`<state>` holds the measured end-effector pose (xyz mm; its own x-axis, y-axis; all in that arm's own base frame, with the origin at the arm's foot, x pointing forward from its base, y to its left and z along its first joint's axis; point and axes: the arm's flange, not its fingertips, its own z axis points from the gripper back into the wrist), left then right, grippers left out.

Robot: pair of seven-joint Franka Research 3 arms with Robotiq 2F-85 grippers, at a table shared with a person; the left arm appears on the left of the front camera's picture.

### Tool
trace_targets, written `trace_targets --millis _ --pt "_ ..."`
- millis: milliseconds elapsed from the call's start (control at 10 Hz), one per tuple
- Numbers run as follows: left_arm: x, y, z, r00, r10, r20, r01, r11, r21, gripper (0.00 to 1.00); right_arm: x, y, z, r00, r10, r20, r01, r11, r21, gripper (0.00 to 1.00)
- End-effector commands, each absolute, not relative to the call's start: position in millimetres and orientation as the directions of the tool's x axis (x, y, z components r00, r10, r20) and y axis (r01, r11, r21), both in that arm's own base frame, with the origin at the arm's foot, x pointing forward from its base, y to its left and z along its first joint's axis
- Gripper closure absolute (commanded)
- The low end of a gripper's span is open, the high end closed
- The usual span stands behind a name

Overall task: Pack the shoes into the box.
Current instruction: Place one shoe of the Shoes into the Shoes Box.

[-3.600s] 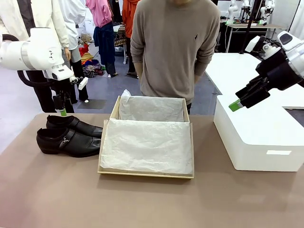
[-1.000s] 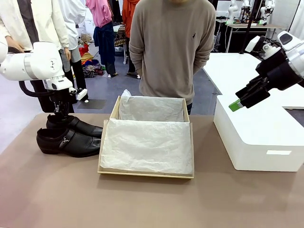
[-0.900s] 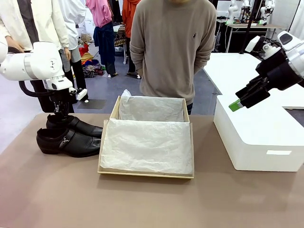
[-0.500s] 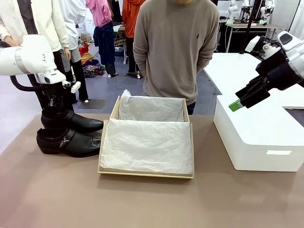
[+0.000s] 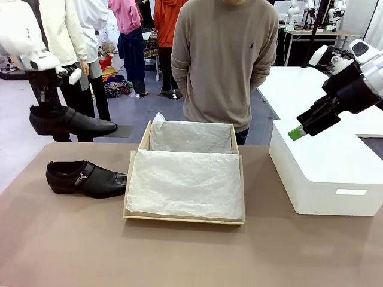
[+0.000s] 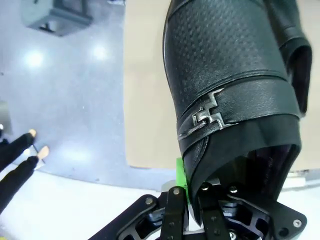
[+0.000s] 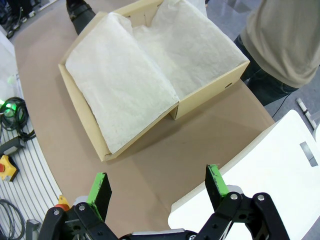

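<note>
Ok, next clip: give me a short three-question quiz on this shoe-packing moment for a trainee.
1. True or false: the right gripper is shut on a shoe.
2. Where does the left gripper grip the lifted black dress shoe? A toe; B heel opening; C buckle.
3. What lies inside the cardboard shoebox right now?
Key: 1 false, it is open and empty; 2 B; 3 white tissue paper, no shoe.
</note>
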<state>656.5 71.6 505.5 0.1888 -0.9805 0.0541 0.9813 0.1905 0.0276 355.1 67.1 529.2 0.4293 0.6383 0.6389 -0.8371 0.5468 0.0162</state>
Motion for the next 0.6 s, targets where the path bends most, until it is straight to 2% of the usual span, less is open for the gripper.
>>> trace_targets --millis 0,200,500 --pt "654 62 531 0.221 -0.973 0.064 0.975 0.222 0.008 1.0 357 67 529 0.424 0.632 0.648 -0.84 0.542 0.021 0.0" --pt "645 32 550 0.159 -0.985 0.069 0.987 0.161 0.024 1.0 357 67 529 0.424 0.632 0.648 -0.84 0.542 0.021 0.0" --pt "634 -23 565 0.169 -0.981 0.098 0.986 0.167 -0.027 1.0 357 67 529 0.424 0.632 0.648 -0.84 0.542 0.021 0.0"
